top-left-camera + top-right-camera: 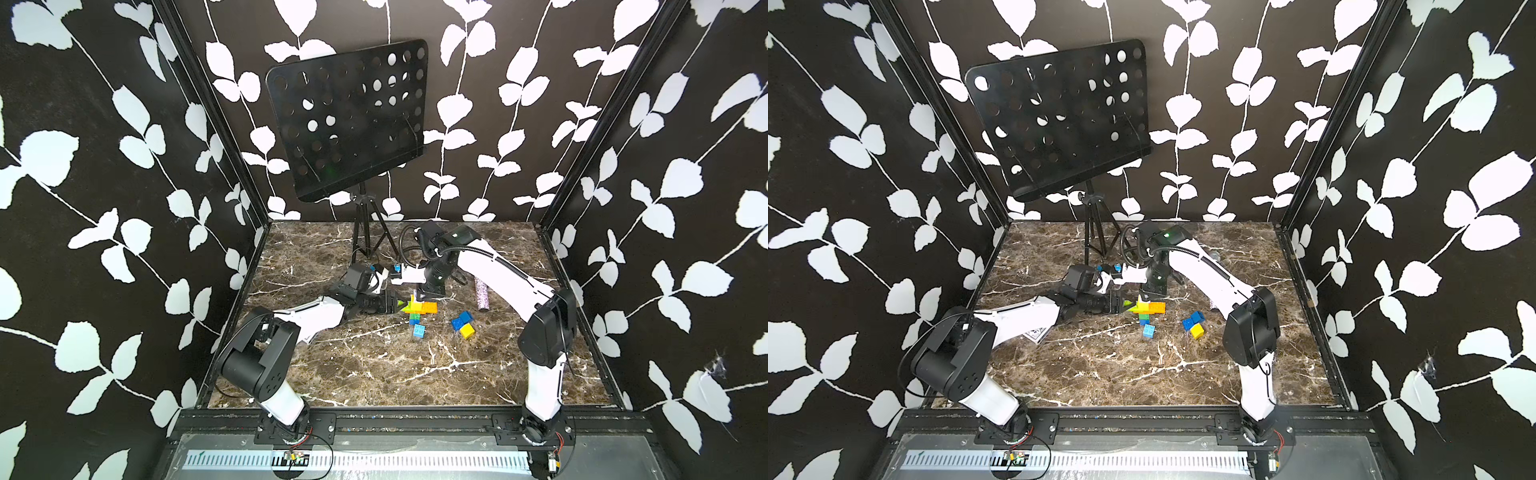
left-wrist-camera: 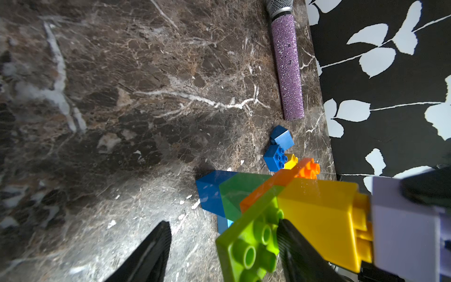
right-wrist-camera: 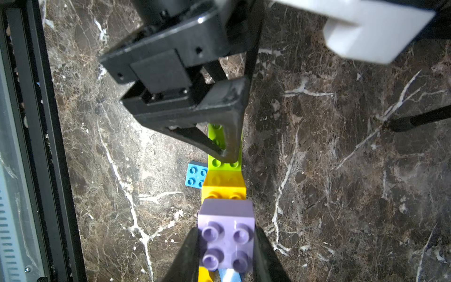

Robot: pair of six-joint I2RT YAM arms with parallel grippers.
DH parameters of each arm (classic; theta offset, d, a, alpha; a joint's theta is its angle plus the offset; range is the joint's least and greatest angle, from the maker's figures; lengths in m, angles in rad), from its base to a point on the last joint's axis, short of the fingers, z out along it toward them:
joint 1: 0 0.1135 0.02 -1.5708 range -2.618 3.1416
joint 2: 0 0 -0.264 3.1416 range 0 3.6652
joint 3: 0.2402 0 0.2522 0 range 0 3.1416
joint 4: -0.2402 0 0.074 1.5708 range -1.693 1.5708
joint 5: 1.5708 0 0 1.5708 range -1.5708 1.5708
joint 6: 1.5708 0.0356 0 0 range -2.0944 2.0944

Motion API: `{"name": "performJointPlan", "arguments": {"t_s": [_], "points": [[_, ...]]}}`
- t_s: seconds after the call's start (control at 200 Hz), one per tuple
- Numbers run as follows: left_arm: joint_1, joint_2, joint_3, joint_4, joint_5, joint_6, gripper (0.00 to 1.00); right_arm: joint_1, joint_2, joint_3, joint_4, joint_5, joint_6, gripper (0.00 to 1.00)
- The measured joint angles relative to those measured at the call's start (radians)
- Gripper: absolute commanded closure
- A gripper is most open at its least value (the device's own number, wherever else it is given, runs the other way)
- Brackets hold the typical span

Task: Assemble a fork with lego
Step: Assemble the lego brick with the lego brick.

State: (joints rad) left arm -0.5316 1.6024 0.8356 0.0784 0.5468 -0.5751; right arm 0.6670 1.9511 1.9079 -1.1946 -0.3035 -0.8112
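At the worktop (image 1: 374, 365) centre, we see the fork (image 1: 424, 308), right gripper (image 3: 225, 244) clamped on its pale lilac brick (image 3: 227, 212), left gripper (image 2: 223, 222) spread open astride its lime plate (image 2: 251, 246).

Black perforated music stand (image 1: 347, 120) on a tripod (image 1: 365, 237) by the table's back edge, glittery purple microphone (image 2: 288, 70) lying flat toward the right edge, brown marble table (image 1: 374, 365), black walls (image 1: 104, 174) with white leaves.

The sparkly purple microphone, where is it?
In a top view the microphone lies on the marble table, on the right side, close to the right arm and behind the loose blue and yellow bricks.
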Motion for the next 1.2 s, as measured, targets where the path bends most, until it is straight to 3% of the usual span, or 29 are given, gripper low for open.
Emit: {"name": "performJointPlan", "arguments": {"t_s": [1.2], "points": [[0.0, 0.012, 0.0, 0.012, 0.018, 0.0, 0.29, 0.007, -0.026, -0.049, 0.051, 0.029, 0.069, 0.73]]}}
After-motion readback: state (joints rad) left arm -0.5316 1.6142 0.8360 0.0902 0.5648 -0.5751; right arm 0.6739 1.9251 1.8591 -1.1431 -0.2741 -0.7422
